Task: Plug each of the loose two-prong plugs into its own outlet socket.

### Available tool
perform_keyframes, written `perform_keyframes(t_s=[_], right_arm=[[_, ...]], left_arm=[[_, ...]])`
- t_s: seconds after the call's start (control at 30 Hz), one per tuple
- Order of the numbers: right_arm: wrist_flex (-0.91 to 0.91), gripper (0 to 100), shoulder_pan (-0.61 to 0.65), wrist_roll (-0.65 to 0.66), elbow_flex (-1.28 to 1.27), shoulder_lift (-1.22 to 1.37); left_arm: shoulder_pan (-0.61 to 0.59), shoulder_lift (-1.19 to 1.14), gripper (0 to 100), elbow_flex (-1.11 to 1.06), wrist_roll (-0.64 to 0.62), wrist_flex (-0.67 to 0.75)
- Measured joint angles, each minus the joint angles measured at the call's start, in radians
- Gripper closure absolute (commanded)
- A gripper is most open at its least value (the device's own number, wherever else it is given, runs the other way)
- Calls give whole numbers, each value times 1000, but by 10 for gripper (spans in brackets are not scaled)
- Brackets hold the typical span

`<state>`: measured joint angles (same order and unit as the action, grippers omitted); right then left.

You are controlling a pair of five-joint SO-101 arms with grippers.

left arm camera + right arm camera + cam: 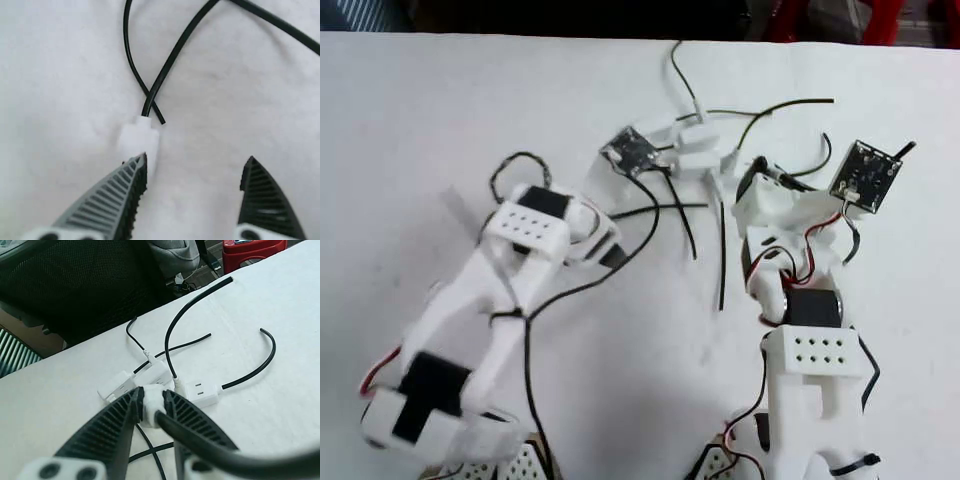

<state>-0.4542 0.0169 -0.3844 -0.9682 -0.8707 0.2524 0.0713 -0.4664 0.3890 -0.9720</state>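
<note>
Left gripper (196, 161) gapes beside white socket (139, 140), cord end pointing away; right gripper (151, 399) pinches plug (150, 411)

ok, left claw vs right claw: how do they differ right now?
The left claw is open wide; the right claw is shut. The left claw holds nothing, and a white plastic socket on a black cord lies beside it; the right claw pinches a white plastic plug. Both are ribbed inside.
</note>
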Motion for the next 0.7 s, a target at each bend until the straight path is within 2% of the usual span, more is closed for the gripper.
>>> perform_keyframes(t_s=[0.17,0.3,0.5,0.6,0.7], right_arm=[[0,981,0,0,0,0],[0,981,0,0,0,0],[0,981,0,0,0,0],[0,981,0,0,0,0],[0,980,0,0,0,0]], left_arm=[[-75,124,699,2,0,-28],[-183,130,699,2,0,31],[-288,-52,697,71,57,123],[-292,-183,698,161,69,71],[-285,-258,699,272,74,-57]])
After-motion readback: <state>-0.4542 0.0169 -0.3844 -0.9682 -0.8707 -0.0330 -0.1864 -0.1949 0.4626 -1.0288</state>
